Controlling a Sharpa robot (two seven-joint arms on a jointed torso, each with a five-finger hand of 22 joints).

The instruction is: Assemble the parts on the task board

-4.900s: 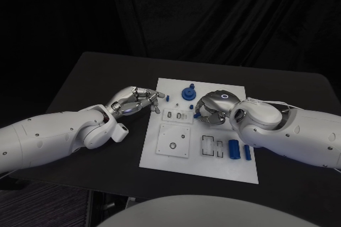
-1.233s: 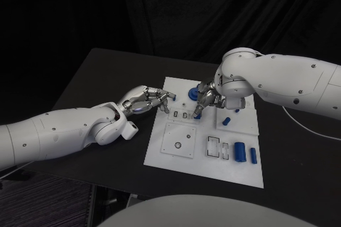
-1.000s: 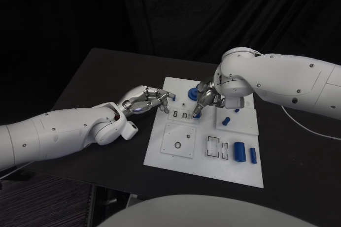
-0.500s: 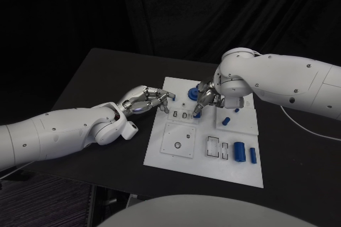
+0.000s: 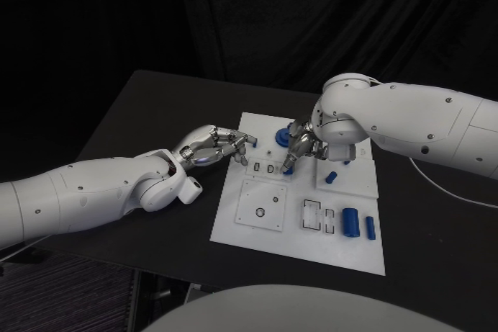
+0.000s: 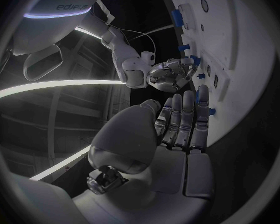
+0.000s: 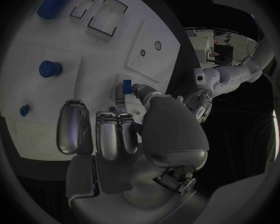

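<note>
My right hand pinches a blue part over the board to seat it; left hand beside the board, empty, fingers apart

A black table is sitting under everything, w/ its matte top taking up most of the head view & its far corner showing at upper left. A dark curtain is hanging behind the table, falling in vertical folds. A thin white cable is hanging from the right arm over the table's right side, curving toward the edge.
</note>
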